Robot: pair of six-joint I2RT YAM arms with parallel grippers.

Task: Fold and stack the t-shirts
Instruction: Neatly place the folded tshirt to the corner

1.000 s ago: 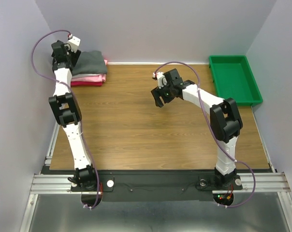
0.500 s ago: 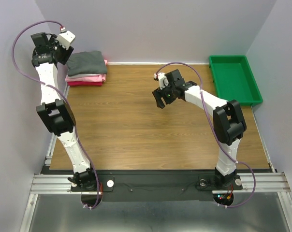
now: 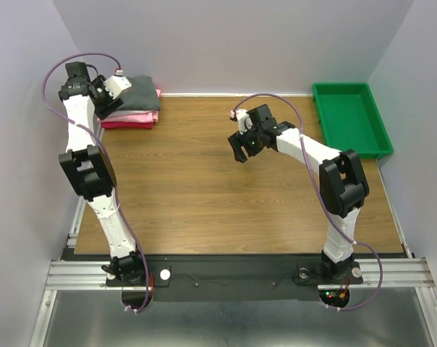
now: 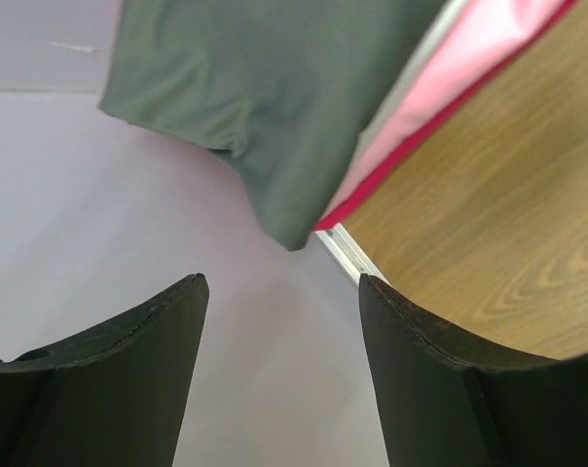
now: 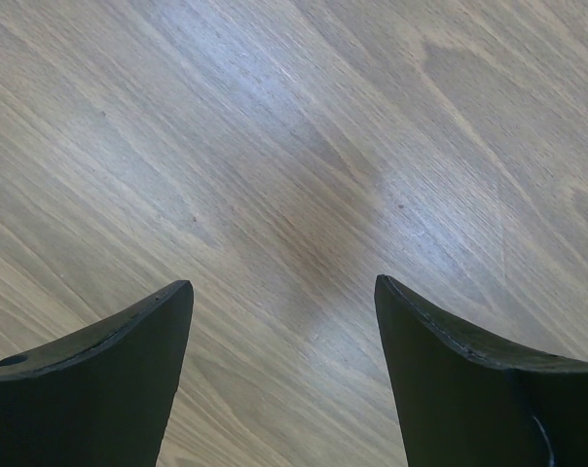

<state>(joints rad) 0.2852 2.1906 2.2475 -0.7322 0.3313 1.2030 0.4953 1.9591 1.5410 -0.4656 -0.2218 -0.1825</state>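
A folded stack of t-shirts sits at the table's back left corner. The charcoal grey shirt lies on top, over a pink one and a red one. I cannot make out a white shirt clearly. My left gripper is open and empty at the stack's left edge. In the left wrist view its jaws stand apart over the purple wall, with the grey shirt and pink shirt just ahead. My right gripper is open and empty above bare table wood.
A green plastic tray stands at the back right corner. The wooden table is bounded by purple walls at the left, back and right. A metal rail edges the table by the stack.
My left gripper lifted off the grey shirt, swung up and left toward the wall, then came back toward the stack's left edge. The right arm has barely moved.
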